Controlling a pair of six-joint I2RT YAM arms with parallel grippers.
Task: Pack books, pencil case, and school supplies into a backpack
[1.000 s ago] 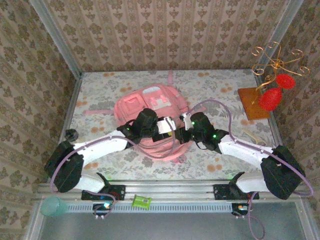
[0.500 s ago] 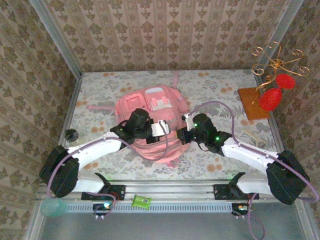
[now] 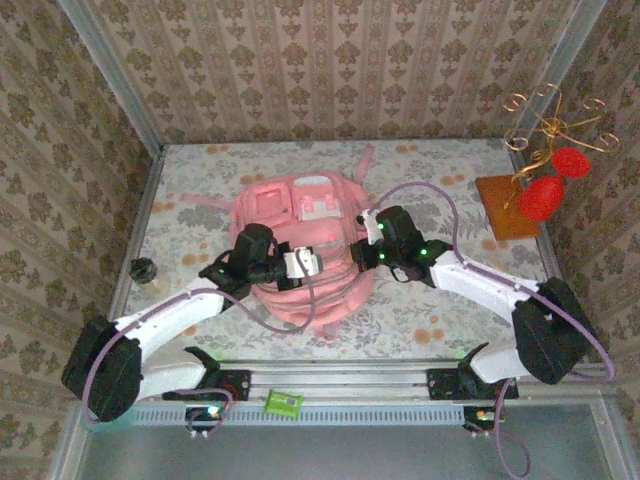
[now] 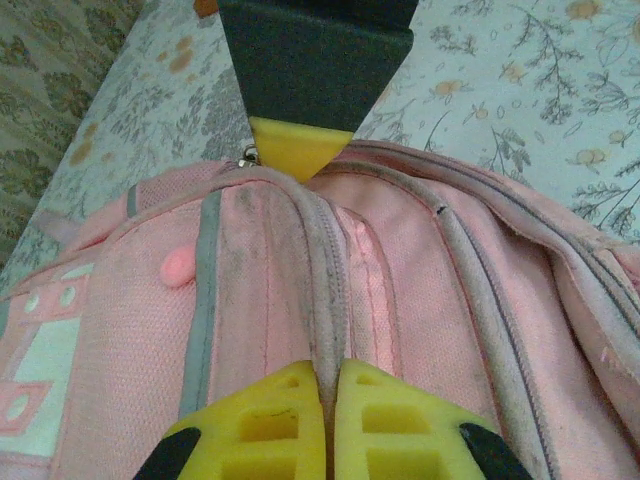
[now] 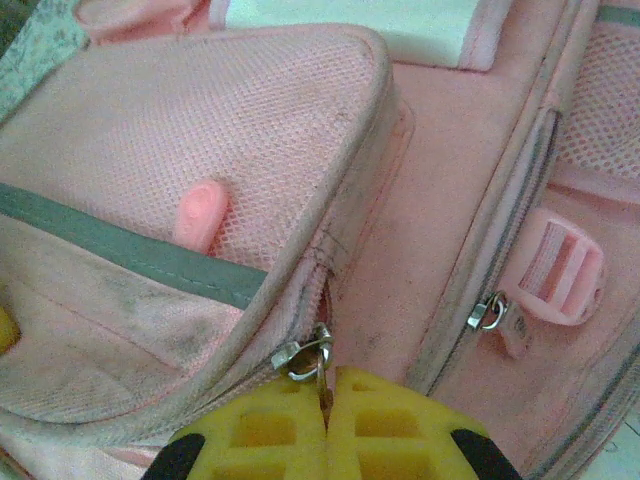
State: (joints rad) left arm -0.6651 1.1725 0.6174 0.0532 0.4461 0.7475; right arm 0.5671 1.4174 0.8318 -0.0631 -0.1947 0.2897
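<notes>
Left tool [image 4: 328, 405] has its yellow pads pressed together on a raised, grubby seam of zip edging [image 4: 322, 290] along the large soft pink fabric backpack [image 3: 300, 205]. The bag lies flat in the middle of the floral-patterned tabletop [image 3: 440, 175], between the two arms. Right tool [image 5: 327, 412] is likewise pressed together, pinching the small metal ring pull of a zip slider [image 5: 305, 355] at the corner of a mesh-fronted pocket [image 5: 200, 130]. From above, both tools meet over the near half of the bag. The step in hand looks like working a zip, one tool bracing the cloth while the other draws the slider, though I cannot tell whether this pocket is being opened or closed. Next, the right tool would need to pull steadily along the curved track, keeping its line with the teeth, while the left holds the seam taut so that the soft fabric does not bunch or jam the slider.
</notes>
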